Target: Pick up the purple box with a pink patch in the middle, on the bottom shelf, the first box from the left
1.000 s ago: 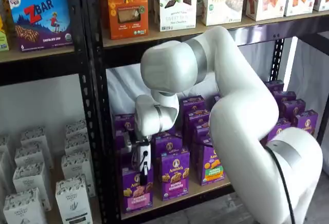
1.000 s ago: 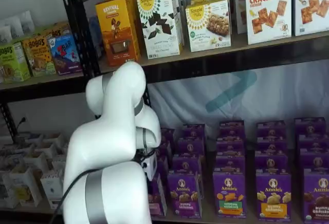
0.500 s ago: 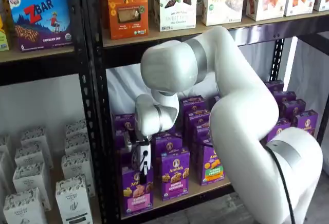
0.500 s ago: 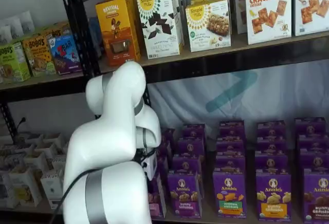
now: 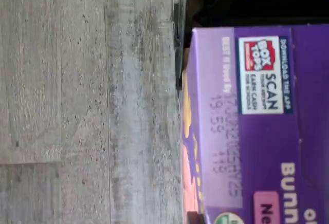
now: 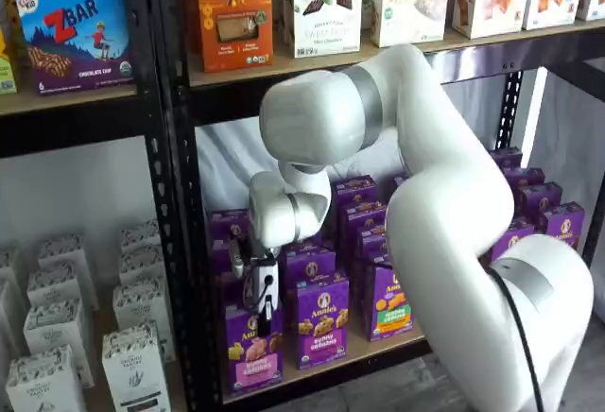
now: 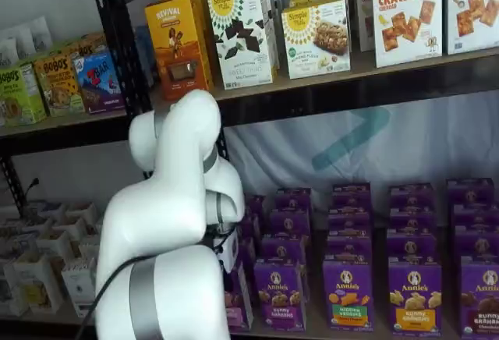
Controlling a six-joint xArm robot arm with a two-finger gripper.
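Standing at the front left corner of the bottom shelf (image 6: 378,348), the purple box (image 6: 251,351) has the pincer (image 6: 262,316) clamped on its top, with a purple Bunny Grahams box (image 6: 319,319) just beside it to the right.

Grey wood-grain plank floor (image 5: 87,100) seen below, black metal rack with perforated uprights (image 6: 175,204), tan upper shelf board (image 7: 327,75), white sheet with a teal mark (image 7: 359,141) hung behind, pale wall (image 7: 47,1) lit evenly.
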